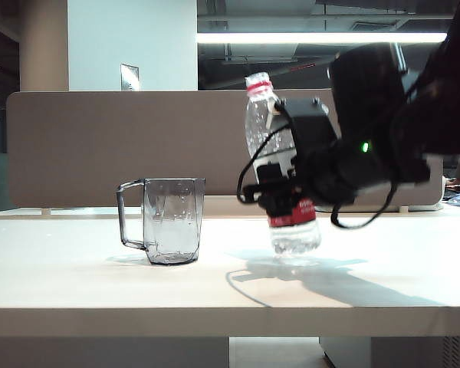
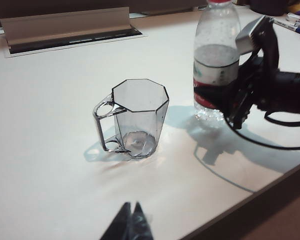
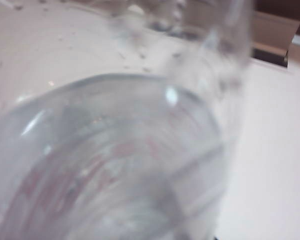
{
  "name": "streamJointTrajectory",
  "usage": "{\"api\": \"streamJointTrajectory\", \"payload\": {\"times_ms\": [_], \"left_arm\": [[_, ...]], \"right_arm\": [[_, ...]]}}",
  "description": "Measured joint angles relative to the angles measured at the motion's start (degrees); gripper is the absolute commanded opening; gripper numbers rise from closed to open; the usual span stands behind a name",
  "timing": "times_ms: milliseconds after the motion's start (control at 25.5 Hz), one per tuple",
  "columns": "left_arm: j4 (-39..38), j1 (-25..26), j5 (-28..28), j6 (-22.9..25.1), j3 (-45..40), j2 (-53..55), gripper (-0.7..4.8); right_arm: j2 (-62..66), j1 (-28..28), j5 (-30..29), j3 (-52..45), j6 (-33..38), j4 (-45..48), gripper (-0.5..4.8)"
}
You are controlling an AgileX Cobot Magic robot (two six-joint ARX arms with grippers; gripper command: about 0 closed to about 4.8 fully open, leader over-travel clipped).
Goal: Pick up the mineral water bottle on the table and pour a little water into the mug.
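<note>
- The right tool (image 1: 285,201) is clamped round the labelled lower part of the mineral water bottle (image 1: 262,123), holding it clear of the worktop (image 1: 77,287), tilted slightly.
- The mug (image 1: 169,220) stands upright on the worktop, well apart from the bottle.
- The left tool (image 2: 130,222) hangs near the mug, fingertips together, holding nothing.

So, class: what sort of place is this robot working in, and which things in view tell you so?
Probably an open-plan office: a desk-style table backed by a divider panel, a cable tray set in it, and strip lighting under an exposed ceiling.
</note>
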Motion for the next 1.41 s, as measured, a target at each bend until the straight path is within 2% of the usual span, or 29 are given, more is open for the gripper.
{"api": "streamJointTrajectory", "payload": {"times_ms": [196,236,393,746,1061,1414], "left_arm": [[0.0,0.0,0.0,0.0,0.0,0.0,-0.05],[0.0,0.0,0.0,0.0,0.0,0.0,-0.05],[0.0,0.0,0.0,0.0,0.0,0.0,-0.05],[0.0,0.0,0.0,0.0,0.0,0.0,-0.05],[0.0,0.0,0.0,0.0,0.0,0.0,-0.05],[0.0,0.0,0.0,0.0,0.0,0.0,-0.05]], "right_arm": [[-6.1,0.0,0.2,1.1,-6.0,-9.6,2.51],[-7.1,0.0,1.3,2.2,-9.2,-14.6,2.51],[-7.5,0.0,6.0,5.6,-15.1,-25.6,2.51],[-7.5,0.0,10.0,15.0,-26.7,-39.3,2.51],[-7.5,0.0,14.9,17.4,-40.0,-42.2,2.51],[-7.5,0.1,16.5,17.4,-52.7,-41.9,2.51]]}}
